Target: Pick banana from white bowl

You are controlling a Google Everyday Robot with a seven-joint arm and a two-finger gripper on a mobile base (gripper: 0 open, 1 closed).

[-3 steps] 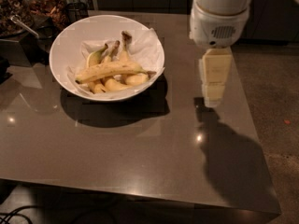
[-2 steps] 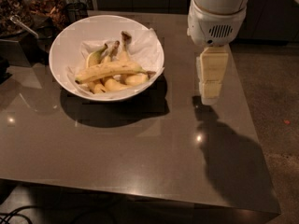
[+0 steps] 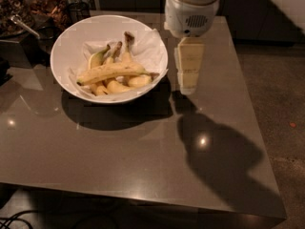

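The white bowl stands on the dark table at the back left, lined with crumpled white paper. The banana, long and yellow with brown freckles, lies crosswise on top of several shorter yellow-green bananas; its thin brown-tipped stem points right. My gripper hangs from the white arm just right of the bowl's rim, pointing down, well above the table and apart from the bowl and the bananas.
The glossy brown table reaches the front and right edges, with floor beyond at the right. Dark containers with a metal handle stand at the far left behind the bowl.
My gripper has moved left, from over the table's right part to just beside the bowl's right rim. The bowl and bananas have not moved.
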